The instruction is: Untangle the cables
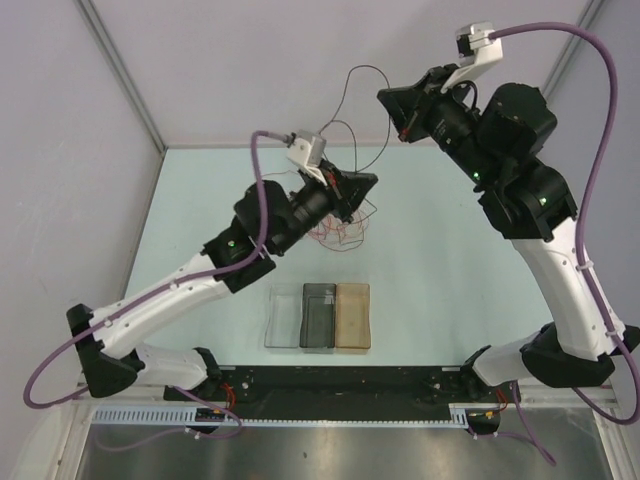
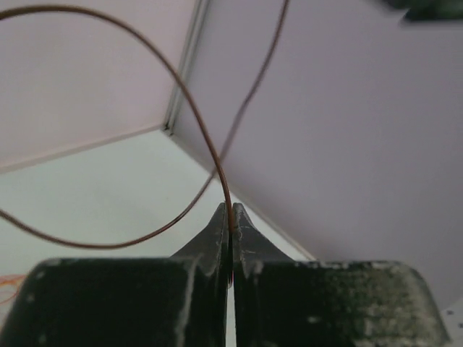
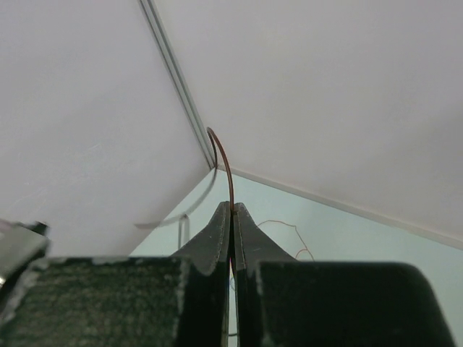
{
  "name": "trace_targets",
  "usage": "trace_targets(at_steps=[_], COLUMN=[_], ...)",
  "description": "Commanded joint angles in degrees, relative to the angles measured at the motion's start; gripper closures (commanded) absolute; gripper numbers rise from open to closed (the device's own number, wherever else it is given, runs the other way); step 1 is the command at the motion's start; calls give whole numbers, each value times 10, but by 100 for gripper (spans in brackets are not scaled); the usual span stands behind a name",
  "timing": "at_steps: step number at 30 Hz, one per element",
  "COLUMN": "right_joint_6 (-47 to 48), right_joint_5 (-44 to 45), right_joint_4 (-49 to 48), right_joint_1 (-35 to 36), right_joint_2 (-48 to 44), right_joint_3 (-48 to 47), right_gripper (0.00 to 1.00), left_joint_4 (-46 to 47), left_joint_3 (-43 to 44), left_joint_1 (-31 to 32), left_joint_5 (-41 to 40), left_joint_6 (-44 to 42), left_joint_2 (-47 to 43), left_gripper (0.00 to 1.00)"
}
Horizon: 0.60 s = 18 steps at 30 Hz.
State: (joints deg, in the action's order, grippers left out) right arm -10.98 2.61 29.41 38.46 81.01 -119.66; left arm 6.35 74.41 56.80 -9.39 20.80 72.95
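Observation:
A dark brown cable arcs in the air between my two grippers, both raised above the table. My left gripper is shut on it. In the left wrist view the cable rises from the closed fingertips in a wide loop. My right gripper, higher and near the back wall, is shut on the same cable at its tips. A tangle of red and orange cables lies on the table under the left gripper. An orange strand shows in the right wrist view.
Three small trays stand side by side at the near middle: a clear one, a dark one and a tan one. Lilac walls close the table at the back and on both sides.

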Motion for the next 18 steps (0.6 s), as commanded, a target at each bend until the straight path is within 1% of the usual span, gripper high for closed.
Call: trace_targets(at_steps=[1,6,10,14,18], right_joint_6=[-11,-12,-28,-42,-53], right_joint_5=[22,27,27,37,67], right_joint_4=[-47,-42,-39,-57,-56], right_joint_1=[2,2,2,4,3], right_joint_2=[-50,-79,-110,-154,-183], right_joint_3=[6,7,32,113,167], right_gripper=[100,100,100,100,100], left_joint_4=[-41,-35,-44,-59,-85], left_joint_3=[76,57,40,30,15], left_joint_1=[4,16,43,81,126], left_joint_5=[41,76,74,38,-32], left_joint_6=[0,35,46,44,50], left_joint_2=[-41,-76,-98,-107,-112], left_gripper=[100,100,100,100,100])
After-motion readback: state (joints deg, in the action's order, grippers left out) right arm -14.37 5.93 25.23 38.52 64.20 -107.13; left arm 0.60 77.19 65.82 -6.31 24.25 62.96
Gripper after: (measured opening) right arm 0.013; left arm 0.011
